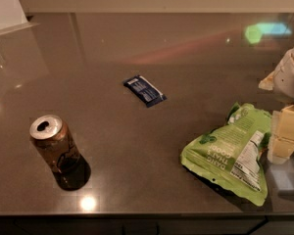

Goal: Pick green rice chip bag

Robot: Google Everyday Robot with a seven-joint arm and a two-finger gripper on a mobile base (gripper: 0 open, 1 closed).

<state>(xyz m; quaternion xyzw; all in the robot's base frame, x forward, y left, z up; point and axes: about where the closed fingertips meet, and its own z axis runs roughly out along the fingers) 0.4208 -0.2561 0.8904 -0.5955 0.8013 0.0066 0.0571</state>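
Observation:
The green rice chip bag (229,154) lies flat on the dark countertop (137,146) at the front right, crinkled lime green with white lettering and a white nutrition label facing up. My gripper (285,133) comes in from the right edge of the camera view. Its cream-coloured fingers stand right beside the bag's right edge, close to or touching it. The white wrist housing (290,78) sits above them.
A small dark-blue flat wrapper (144,90) lies near the middle of the counter. A brown drink can (55,147) stands upright at the front left. The counter's front edge runs along the bottom. A white object (5,6) sits at the back left corner.

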